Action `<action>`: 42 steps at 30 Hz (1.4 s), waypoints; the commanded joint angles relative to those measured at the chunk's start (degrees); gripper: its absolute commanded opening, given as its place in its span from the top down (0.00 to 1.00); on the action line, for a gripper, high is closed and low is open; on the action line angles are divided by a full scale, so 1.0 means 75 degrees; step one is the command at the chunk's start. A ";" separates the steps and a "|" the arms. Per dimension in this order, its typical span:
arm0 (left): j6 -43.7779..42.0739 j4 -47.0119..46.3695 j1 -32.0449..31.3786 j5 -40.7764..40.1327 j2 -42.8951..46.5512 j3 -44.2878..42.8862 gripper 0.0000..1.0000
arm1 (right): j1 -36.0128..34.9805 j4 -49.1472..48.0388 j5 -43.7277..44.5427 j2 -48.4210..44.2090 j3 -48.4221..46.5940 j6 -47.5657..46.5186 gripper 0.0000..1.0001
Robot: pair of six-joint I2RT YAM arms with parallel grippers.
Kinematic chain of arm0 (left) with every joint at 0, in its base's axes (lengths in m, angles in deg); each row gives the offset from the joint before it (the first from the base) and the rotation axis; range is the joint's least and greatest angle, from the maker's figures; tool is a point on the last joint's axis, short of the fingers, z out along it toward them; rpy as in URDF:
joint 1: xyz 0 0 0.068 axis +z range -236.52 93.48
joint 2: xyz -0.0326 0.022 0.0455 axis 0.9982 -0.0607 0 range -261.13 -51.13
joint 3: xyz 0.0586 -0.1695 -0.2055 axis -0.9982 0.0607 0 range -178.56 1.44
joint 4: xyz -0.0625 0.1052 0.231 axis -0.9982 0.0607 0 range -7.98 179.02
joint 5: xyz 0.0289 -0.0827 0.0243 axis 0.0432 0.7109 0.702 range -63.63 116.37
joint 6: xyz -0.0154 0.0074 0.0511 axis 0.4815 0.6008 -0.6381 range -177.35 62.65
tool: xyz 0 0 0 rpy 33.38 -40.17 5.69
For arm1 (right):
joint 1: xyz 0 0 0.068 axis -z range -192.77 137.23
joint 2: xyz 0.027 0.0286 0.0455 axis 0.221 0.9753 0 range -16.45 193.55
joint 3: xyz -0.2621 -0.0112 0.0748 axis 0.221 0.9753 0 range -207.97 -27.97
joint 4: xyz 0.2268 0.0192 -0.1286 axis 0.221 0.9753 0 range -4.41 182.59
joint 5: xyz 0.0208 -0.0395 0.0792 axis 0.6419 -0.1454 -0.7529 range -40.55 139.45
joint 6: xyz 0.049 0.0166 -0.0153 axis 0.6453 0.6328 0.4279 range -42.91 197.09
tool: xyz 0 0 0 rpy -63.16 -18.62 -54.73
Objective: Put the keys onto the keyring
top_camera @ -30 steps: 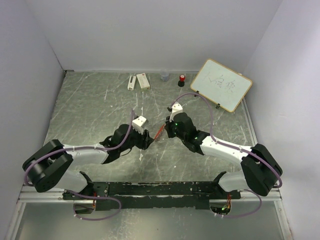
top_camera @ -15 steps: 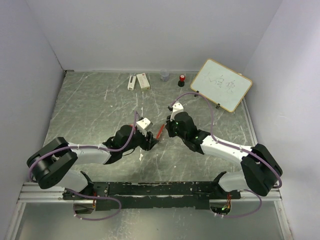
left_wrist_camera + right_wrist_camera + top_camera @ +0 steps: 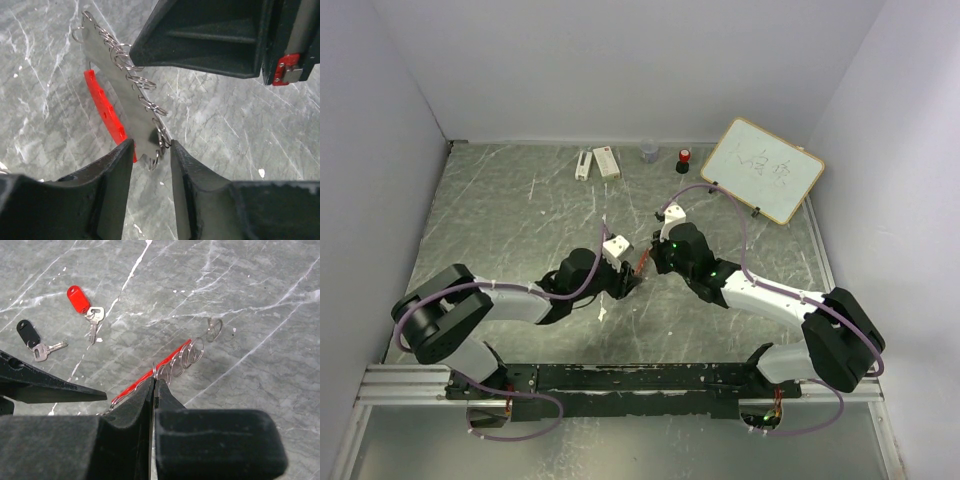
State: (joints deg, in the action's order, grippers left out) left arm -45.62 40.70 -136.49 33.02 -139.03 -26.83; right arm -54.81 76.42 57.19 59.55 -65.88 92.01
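Keyring: the keyring (image 3: 131, 95) is held up off the surface between the two tools, near the middle of the surface (image 3: 500, 220).
Keyring make: a flat, shiny silver strip with a row of thin wire rings along one edge and a red plastic oblong behind it.
Right tool: the right tool (image 3: 152, 385) is pinched closed on one ring of the row.
Left tool: the left tool (image 3: 148, 150) straddles the strip's lower end, its black fingers close on either side. I cannot tell whether they are clamping it.
Keys: the red-tagged key (image 3: 87, 307) and the black-tagged key (image 3: 35, 342) lie flat on the surface near each other, apart from the keyring.
Key make: small silver blades with smooth plastic tags.
Surface: grey with white marble-like veins.
Far edge: two white blocks (image 3: 596, 162), a small pale cup (image 3: 649, 152), a red-capped black cylinder (image 3: 683, 158) and a tilted, wood-framed whiteboard (image 3: 762, 170), all well apart from the tools.
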 commanded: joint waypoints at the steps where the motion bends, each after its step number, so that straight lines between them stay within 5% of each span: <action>1: -0.0118 -0.0512 -0.0055 -0.0140 -0.0103 -0.0280 0.63 | 0.0051 -0.0187 -0.0052 -0.0125 -0.0236 -0.0092 1.00; 5: -0.0171 -0.0241 -0.0062 -0.0085 -0.0070 -0.0367 0.93 | 0.0062 -0.0117 0.0098 -0.0200 -0.0242 -0.0082 1.00; 15: -0.0053 0.0302 -0.0053 -0.0282 0.0705 -0.0315 0.93 | 0.0307 -0.0008 0.0184 -0.0197 -0.0618 -0.0050 1.00; 21: -0.0184 0.1025 -0.0061 -0.0766 0.1389 -0.0484 0.93 | 0.0550 0.0060 0.0546 -0.0558 -0.0758 -0.0032 0.62; 25: -0.0454 0.1468 -0.0054 -0.0894 0.1885 -0.0595 0.93 | 0.0901 0.0121 0.0612 -0.0897 -0.0714 0.0027 0.52; 42: -0.1610 0.2497 0.0105 0.0571 0.3764 -0.0773 0.93 | 0.1588 -0.0210 -0.0204 -0.2380 0.0362 0.0007 0.50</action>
State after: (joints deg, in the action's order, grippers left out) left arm -55.04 58.44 -136.08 31.87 -113.48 -31.29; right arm -43.20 76.85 58.59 45.43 -64.79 92.60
